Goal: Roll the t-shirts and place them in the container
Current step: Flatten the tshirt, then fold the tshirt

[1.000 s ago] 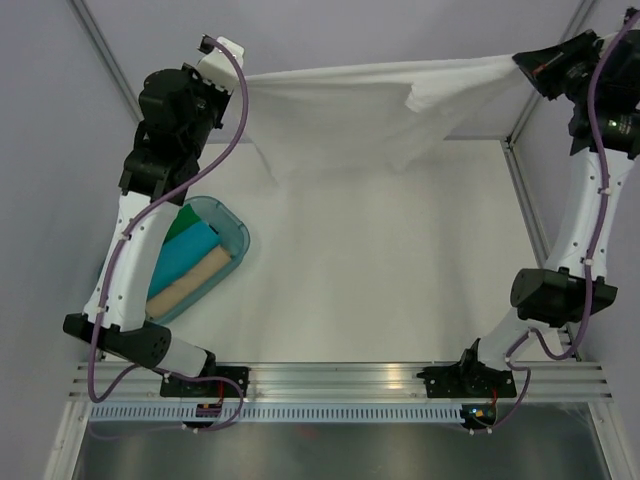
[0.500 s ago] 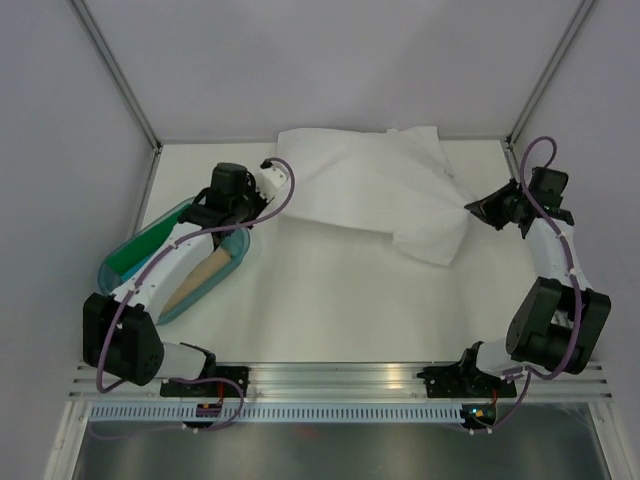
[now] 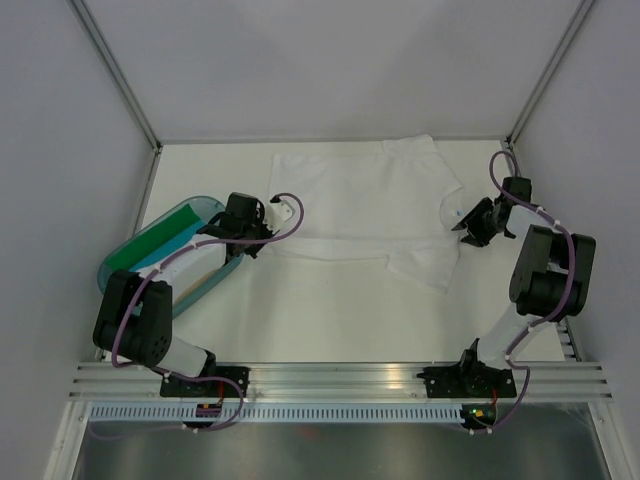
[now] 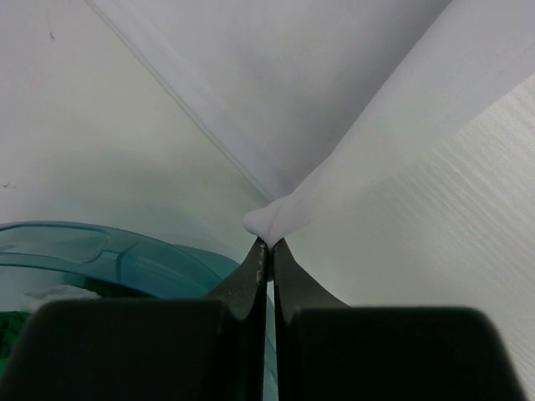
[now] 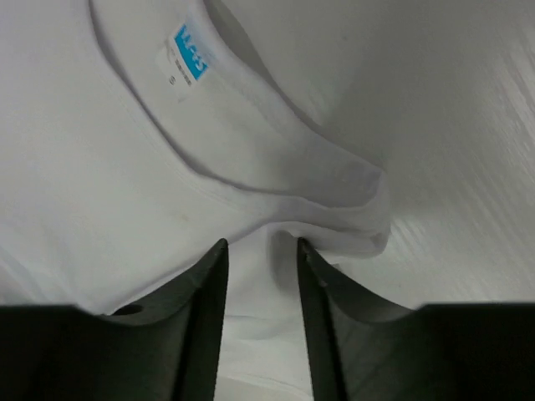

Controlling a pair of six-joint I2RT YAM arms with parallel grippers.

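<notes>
A white t-shirt [image 3: 355,200] lies spread on the table at the back centre, a sleeve at its right side sticking out to the front. My left gripper [image 3: 272,214] is shut on the shirt's left edge; in the left wrist view the closed fingertips [image 4: 267,244] pinch a small white bunch of cloth [image 4: 276,215]. My right gripper [image 3: 464,222] is at the shirt's right edge, by the neck. In the right wrist view it [image 5: 261,251] is open, with the neckline and blue label [image 5: 191,52] just ahead and cloth lying between the fingers.
A translucent teal tub [image 3: 128,252] stands at the left under my left arm, with a green roll [image 3: 150,246] showing in it; its rim also shows in the left wrist view [image 4: 117,255]. Frame posts stand at the back corners. White walls close in on both sides.
Both arms came down from holding the shirt stretched high at the back and laid it flat on the table. My right gripper has opened and let go of the shirt.
</notes>
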